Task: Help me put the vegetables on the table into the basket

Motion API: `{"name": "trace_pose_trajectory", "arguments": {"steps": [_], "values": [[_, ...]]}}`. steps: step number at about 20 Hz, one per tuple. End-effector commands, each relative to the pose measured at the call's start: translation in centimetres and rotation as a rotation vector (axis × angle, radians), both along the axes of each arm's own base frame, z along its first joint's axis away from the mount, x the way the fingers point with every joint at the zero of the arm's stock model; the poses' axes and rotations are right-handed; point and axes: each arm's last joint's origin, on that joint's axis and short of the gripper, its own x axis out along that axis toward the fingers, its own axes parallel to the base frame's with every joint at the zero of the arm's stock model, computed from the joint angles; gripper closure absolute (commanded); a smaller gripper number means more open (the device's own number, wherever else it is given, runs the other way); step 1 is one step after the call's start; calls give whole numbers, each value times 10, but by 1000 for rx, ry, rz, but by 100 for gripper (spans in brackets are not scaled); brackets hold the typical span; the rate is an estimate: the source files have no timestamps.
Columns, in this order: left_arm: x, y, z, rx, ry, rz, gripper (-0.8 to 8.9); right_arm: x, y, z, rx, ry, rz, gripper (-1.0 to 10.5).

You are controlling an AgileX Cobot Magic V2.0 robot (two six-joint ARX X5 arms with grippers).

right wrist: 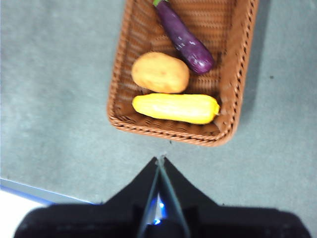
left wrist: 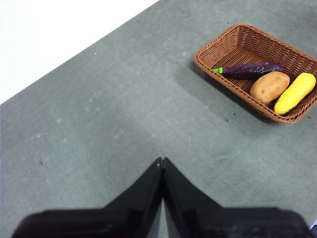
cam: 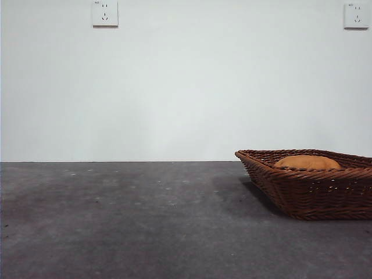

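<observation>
All three vegetables lie inside the brown wicker basket point(right wrist: 233, 74): the yellow corn point(right wrist: 176, 108), the brown potato point(right wrist: 160, 72) and the purple eggplant point(right wrist: 185, 39). My right gripper point(right wrist: 161, 159) hovers shut above the table just outside the basket's short rim, holding nothing. My left gripper point(left wrist: 161, 161) is shut too, high over bare table, with the basket point(left wrist: 225, 42) far off and the eggplant point(left wrist: 250, 69), potato point(left wrist: 269, 86) and corn point(left wrist: 295, 92) visible in it. In the front view the basket point(cam: 314, 192) sits at the right with only the potato's top point(cam: 307, 163) showing.
The dark grey table point(cam: 128, 221) stretches left of the basket. A white wall with two sockets point(cam: 104, 13) stands behind. The table's edge point(right wrist: 39, 191) runs close to the right gripper.
</observation>
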Motion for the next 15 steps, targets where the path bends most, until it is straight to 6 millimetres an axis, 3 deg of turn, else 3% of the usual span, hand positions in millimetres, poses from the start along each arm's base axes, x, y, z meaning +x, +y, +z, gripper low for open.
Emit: {"name": "trace_pose_trajectory", "arguments": {"steps": [1,8,12,15], "values": [[0,0,1,20,-20,-6,817,6,-1,-5,-16,45,-2,946],[3,10,16,-28,-188,109,817,38,-4,-9,-42,-71,-12,946],[-15,39,28,-12,-350,209,817,51,-5,0,-57,-236,-17,946],[-36,52,14,-63,-499,206,817,58,-6,6,-63,-331,-19,946]]}}
